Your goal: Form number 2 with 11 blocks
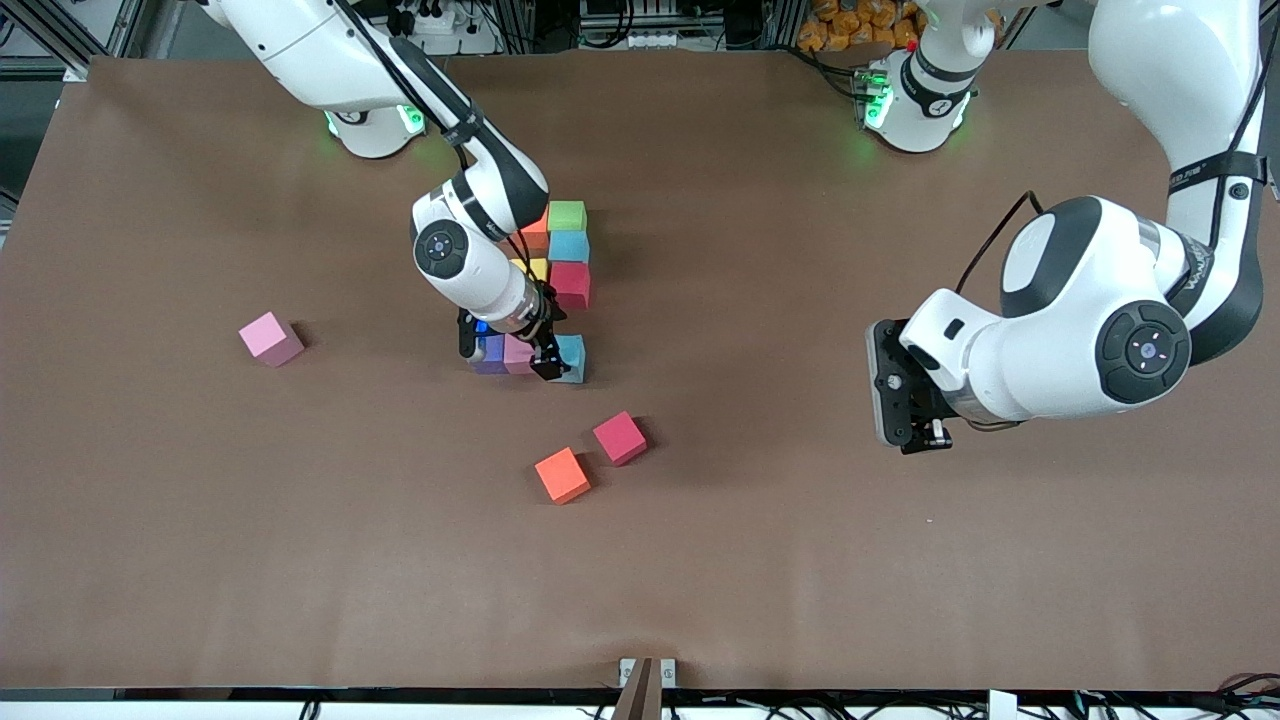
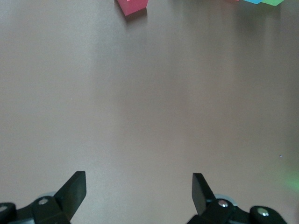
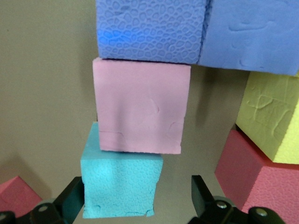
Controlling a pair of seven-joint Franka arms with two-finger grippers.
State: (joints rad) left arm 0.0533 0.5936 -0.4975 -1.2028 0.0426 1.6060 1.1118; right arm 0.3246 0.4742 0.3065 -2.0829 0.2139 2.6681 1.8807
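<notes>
right hand [image 3: 138, 200] wide open astride light blue cube [image 3: 120, 184]; left hand [image 2: 139, 191] open

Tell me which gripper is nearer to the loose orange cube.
Right. The right gripper is over the digit's bottom row, just farther from the front camera than the orange cube. The left gripper waits toward the left arm's end.

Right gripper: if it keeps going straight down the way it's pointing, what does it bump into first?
Probably the light blue block. The right gripper points down with its open fingers either side of that block, at the end of the row beside the pink block. With fingers straddling it, the fingertips might reach the table instead.
</notes>
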